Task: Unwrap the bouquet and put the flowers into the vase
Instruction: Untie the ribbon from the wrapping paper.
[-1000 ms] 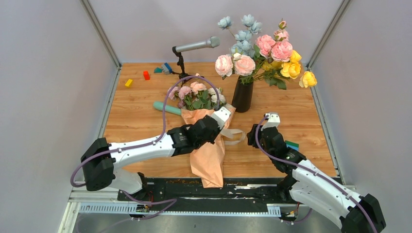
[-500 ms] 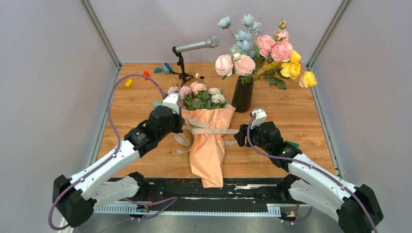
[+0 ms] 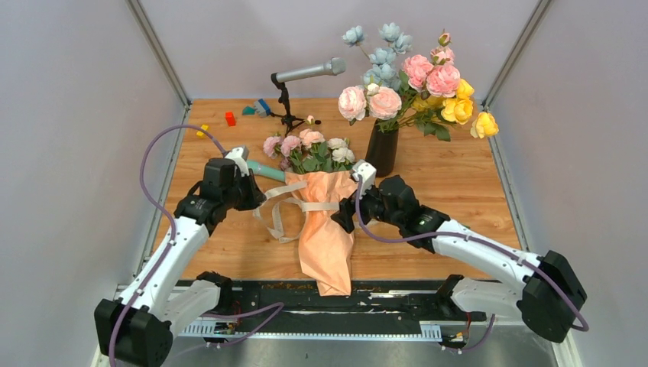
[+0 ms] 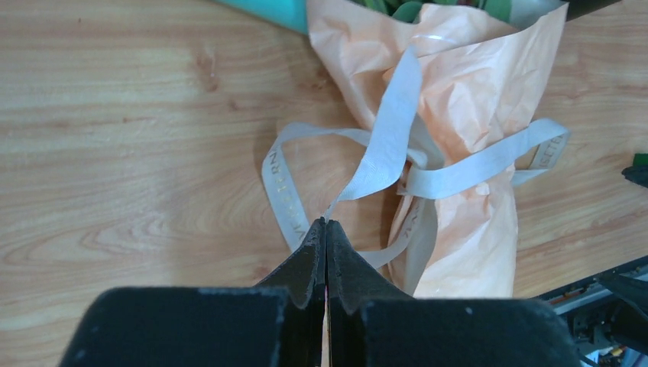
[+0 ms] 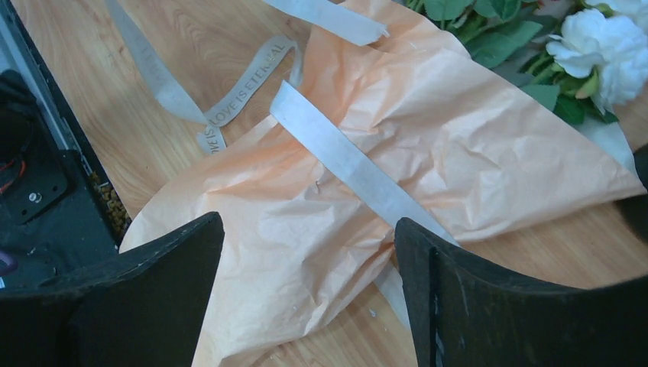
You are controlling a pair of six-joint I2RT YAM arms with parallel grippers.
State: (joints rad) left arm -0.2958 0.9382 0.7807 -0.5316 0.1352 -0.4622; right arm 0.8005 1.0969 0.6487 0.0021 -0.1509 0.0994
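Left wrist: jaws pinch ribbon (image 4: 380, 145); right jaws spread.

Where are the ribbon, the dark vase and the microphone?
ribbon (image 4: 386, 138): left wrist view, taut strip over the paper.
vase (image 3: 381, 151): top external view, mid body.
microphone (image 3: 309, 72): top external view, grey barrel.

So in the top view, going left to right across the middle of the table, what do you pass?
left gripper, shut on the ribbon's end → ribbon loops lying loose on the wood → bouquet → right gripper, jaws open at the wrap's right edge. The vase overlaps the right arm, so it is left out.
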